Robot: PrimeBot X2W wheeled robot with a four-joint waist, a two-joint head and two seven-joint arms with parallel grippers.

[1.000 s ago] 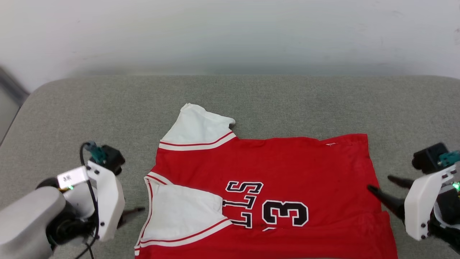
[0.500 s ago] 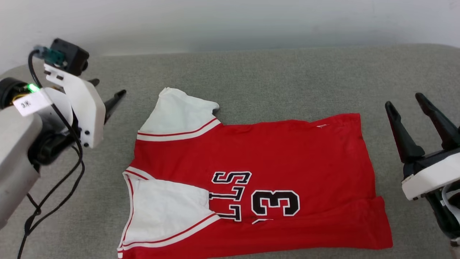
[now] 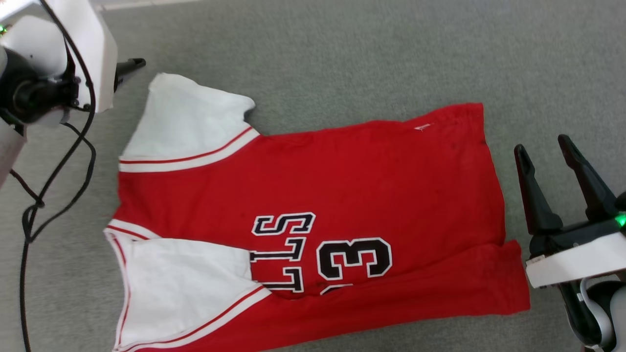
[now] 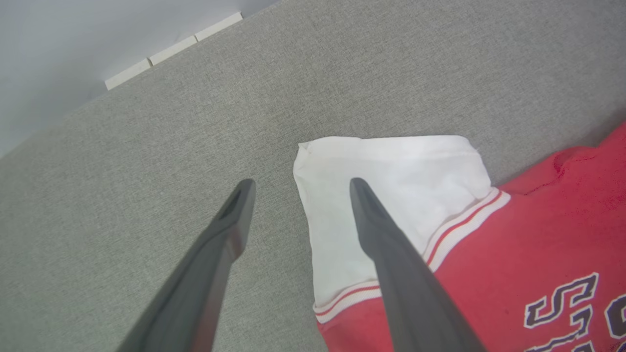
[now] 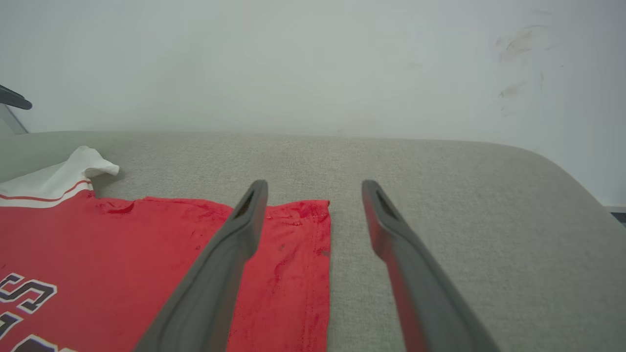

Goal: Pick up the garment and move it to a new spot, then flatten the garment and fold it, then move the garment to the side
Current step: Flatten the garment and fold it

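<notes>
We see the garment spread flat mid-frame in head view on the grey worktop, white sleeves at frame left. Left tool, upper left, is open & empty by the upper sleeve's corner. Right tool, lower right, is open & empty beside the hem.

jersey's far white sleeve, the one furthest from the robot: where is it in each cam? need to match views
Head view: far white sleeve at upper left, on the far left corner of the jersey.
Left wrist view: far white sleeve just right of centre, red fabric at lower right.
Right wrist view: far white sleeve small at the left edge, beyond the red fabric.
Shared landmark: the red-white stripe trim where the sleeve meets the red body.
</notes>
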